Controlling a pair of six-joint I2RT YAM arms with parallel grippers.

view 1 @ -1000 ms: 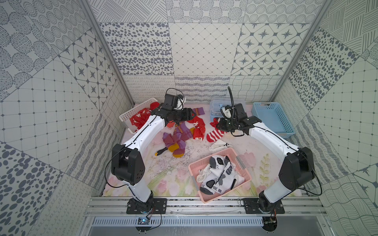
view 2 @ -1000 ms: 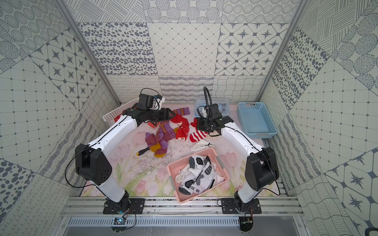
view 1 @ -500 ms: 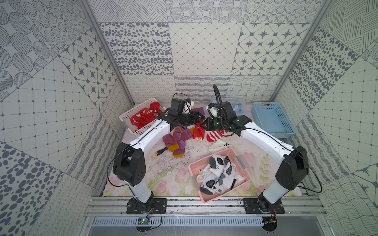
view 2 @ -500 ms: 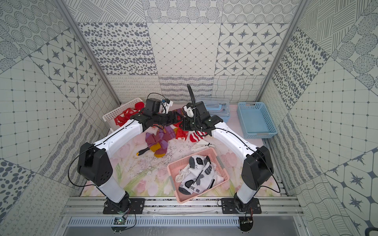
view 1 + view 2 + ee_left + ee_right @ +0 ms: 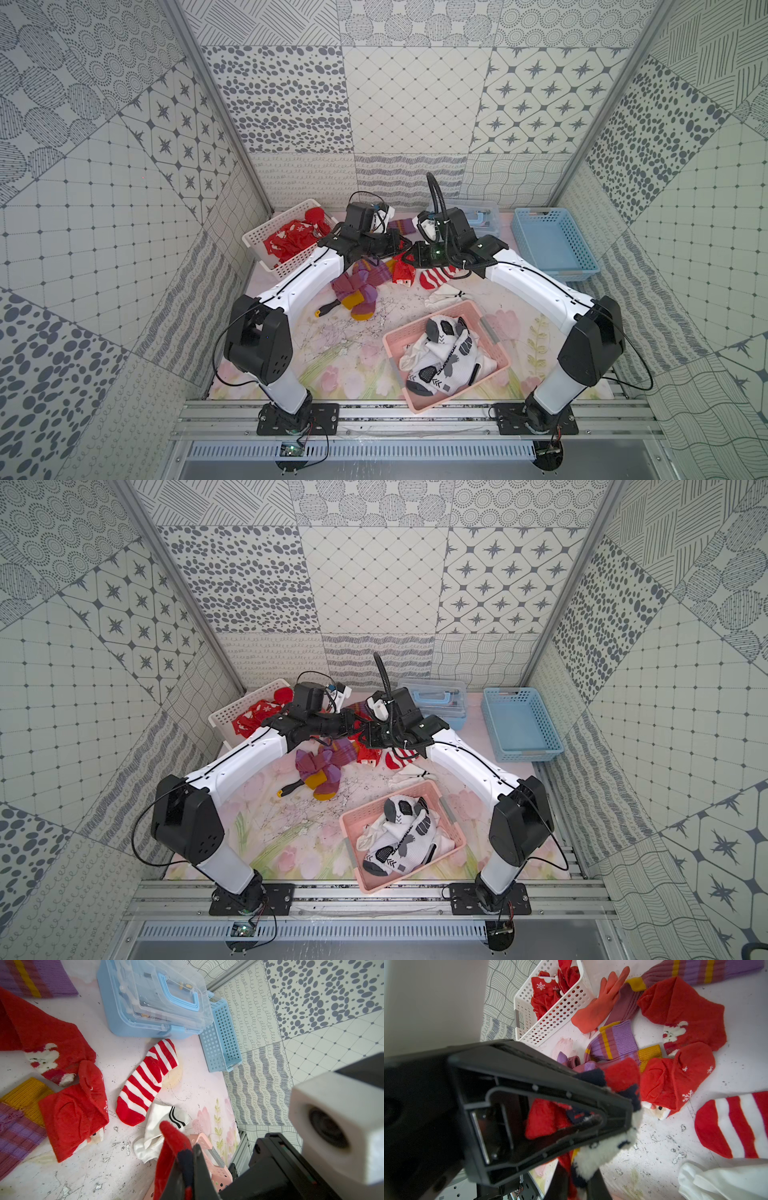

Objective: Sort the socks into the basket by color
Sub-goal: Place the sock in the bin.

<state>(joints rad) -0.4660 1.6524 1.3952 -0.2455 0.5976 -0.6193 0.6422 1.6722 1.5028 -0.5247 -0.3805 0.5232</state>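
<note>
Over the middle of the sock pile my two grippers meet on one red sock [image 5: 172, 1138] with navy and fluffy white trim [image 5: 620, 1076]. My left gripper [image 5: 187, 1167] is shut on it, and my right gripper [image 5: 579, 1184] is shut on its white end. In a top view they touch tip to tip, left gripper [image 5: 395, 248] against right gripper [image 5: 411, 255]. Below lie purple socks [image 5: 357, 286], a red snowflake sock [image 5: 72, 1118], a red-and-white striped sock [image 5: 147, 1082] and a white sock [image 5: 162, 1126].
The white basket [image 5: 266, 232] holds red socks, the pink basket [image 5: 432, 316] holds white ones, and the blue basket [image 5: 548, 241] holds nothing. A clear-lidded blue box [image 5: 153, 999] stands at the back. An orange-red glove [image 5: 600, 1005] and a screwdriver [image 5: 328, 307] lie by the pile.
Both arms have swung inward and met over the pile. My left gripper, open before, has shut on the red sock that my right gripper carries.
</note>
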